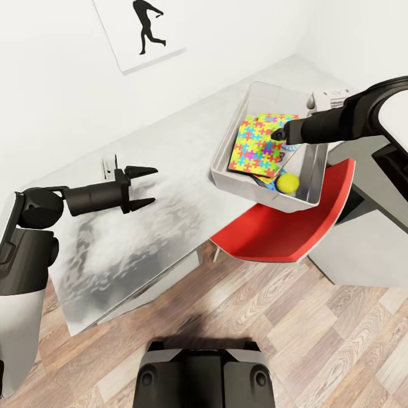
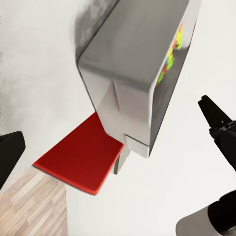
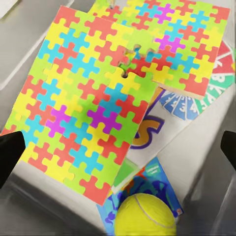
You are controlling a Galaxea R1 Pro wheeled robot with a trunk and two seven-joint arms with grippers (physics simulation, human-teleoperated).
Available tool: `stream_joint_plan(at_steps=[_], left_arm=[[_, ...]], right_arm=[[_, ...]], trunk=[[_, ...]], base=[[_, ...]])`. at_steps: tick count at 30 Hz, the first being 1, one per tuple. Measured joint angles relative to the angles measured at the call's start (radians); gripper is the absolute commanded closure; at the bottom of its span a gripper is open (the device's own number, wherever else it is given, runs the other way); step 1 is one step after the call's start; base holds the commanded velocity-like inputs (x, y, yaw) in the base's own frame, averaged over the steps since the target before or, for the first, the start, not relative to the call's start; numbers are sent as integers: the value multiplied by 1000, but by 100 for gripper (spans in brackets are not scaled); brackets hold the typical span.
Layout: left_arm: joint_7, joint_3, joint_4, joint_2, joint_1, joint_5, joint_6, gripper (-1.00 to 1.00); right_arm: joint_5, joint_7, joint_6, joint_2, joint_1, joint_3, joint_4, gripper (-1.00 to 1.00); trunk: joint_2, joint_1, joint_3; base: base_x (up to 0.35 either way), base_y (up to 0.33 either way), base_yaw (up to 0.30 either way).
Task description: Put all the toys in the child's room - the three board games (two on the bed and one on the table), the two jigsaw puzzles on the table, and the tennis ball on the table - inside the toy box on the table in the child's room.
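The light grey toy box point(image 1: 258, 195) sits at the table's point(image 1: 170, 170) edge, partly overhanging a red chair. Inside lie two jigsaw puzzles point(image 3: 83, 108) point(image 3: 172, 44), overlapping, seen in the head view as one point(image 1: 255, 150) and another point(image 1: 277, 120). Beneath them show a white board game with a large "S" point(image 3: 152, 130) and a blue one point(image 3: 152, 184). The tennis ball point(image 3: 145, 216) point(image 1: 288, 182) rests in the box's near corner. My right gripper point(image 1: 277, 134) hovers over the box, open and empty. Over the tabletop to the left of the box, my left gripper point(image 1: 148, 186) stands open and empty.
The red chair point(image 1: 283, 232) is tucked under the table below the box. A white cabinet with a grey top point(image 1: 368, 243) stands at the right. A silhouette picture point(image 1: 141, 31) hangs on the white wall. Wood-plank floor point(image 1: 283, 340) lies in front of my base.
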Motion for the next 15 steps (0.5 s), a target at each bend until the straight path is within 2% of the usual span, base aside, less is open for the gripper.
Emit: stream_joint_plan(at_steps=[10,15], left_arm=[[-1,1,0,0,0,0,1,-100],[-1,6,0,0,0,0,2,-100]], right_arm=[[0,-6,-15,-2,6,-11,-4,-100],[-4,-11,-19,-2,7,-36,-5,-100]], trunk=[[0,0,15],[0,0,23]], base=[[-259,0,0],[-233,0,0]])
